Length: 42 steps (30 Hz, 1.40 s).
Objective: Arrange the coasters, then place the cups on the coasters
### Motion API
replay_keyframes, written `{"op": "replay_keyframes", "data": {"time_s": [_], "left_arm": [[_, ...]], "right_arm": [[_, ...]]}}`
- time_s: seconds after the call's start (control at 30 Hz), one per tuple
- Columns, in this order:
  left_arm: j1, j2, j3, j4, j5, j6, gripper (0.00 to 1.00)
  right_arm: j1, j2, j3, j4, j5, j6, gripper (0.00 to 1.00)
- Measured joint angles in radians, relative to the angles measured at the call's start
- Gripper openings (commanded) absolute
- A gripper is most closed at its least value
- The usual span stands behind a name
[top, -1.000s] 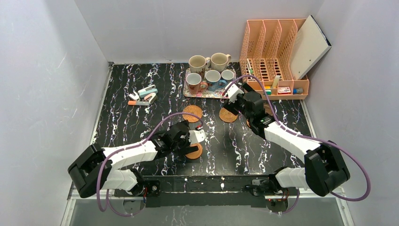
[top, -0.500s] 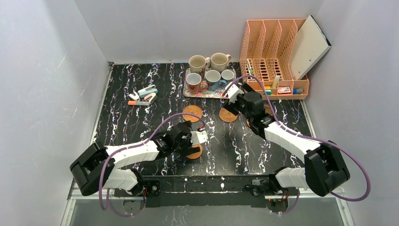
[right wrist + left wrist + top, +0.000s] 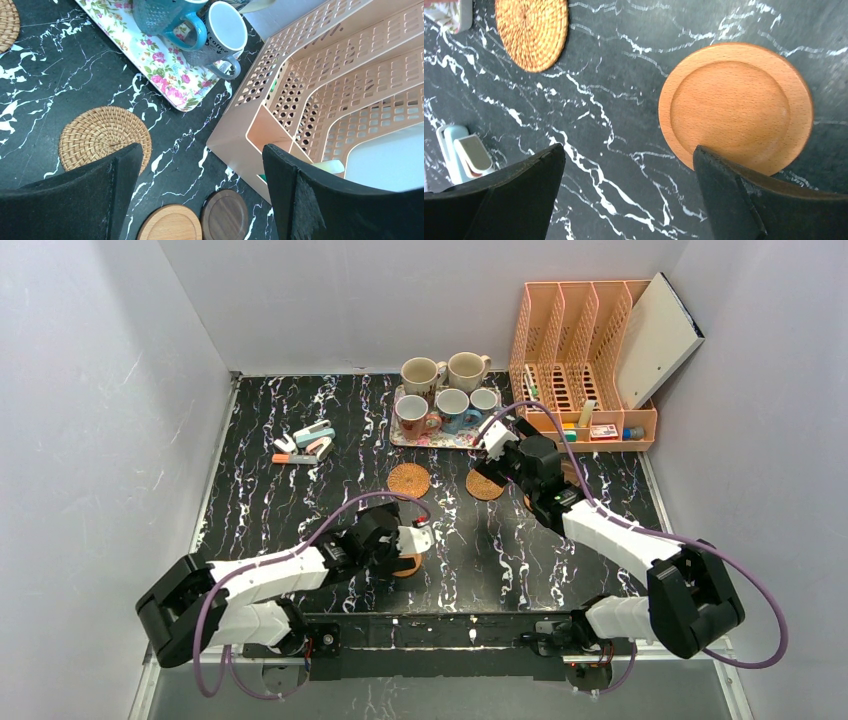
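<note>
Top external view: a black, white-veined marble table (image 3: pixel 260 510) sits boxed in by pale grey walls (image 3: pixel 100 390). At its far edge five cups (image 3: pixel 447 400) cluster at a floral tray (image 3: pixel 437 440), beside a peach file rack (image 3: pixel 575 340) (a white board (image 3: pixel 655 335) leans in it). Two rattan coasters (image 3: pixel 408 480) lie mid-table, apart. The left gripper (image 3: pixel 415 538), fingers spread, hovers at a smooth coaster (image 3: pixel 736 107) near the front edge. The right gripper (image 3: pixel 492 445), jaws wide and empty, hangs near the tray, with a second smooth coaster (image 3: pixel 170 223) and a dark coaster (image 3: pixel 225 215) side by side below it
</note>
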Motion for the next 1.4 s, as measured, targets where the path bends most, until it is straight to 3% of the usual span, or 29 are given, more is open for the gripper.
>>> {"op": "replay_keyframes", "data": {"time_s": [0.43,0.7,1.0,1.23,1.4], "left_arm": [[0.004,-0.24,-0.128,-0.137,-0.162,0.073,0.98],[0.069,-0.393,-0.197,-0.219,-0.229,0.148,0.98],[0.286,-0.423,-0.202,-0.246,-0.168,0.239,0.98],[0.304,-0.409,-0.185,-0.23,-0.126,0.234,0.98],[0.307,-0.382,-0.071,-0.224,-0.073,0.161,0.98]], "right_arm": [[-0.008,-0.023,-0.013,0.003,-0.006,0.0,0.98],[-0.012,-0.023,-0.013,0.004,-0.009,0.0,0.98],[-0.013,-0.023,-0.013,0.004,-0.01,0.0,0.98],[-0.014,-0.023,-0.013,0.004,-0.01,0.0,0.98],[-0.031,-0.021,-0.009,-0.024,-0.003,0.001,0.98]]}}
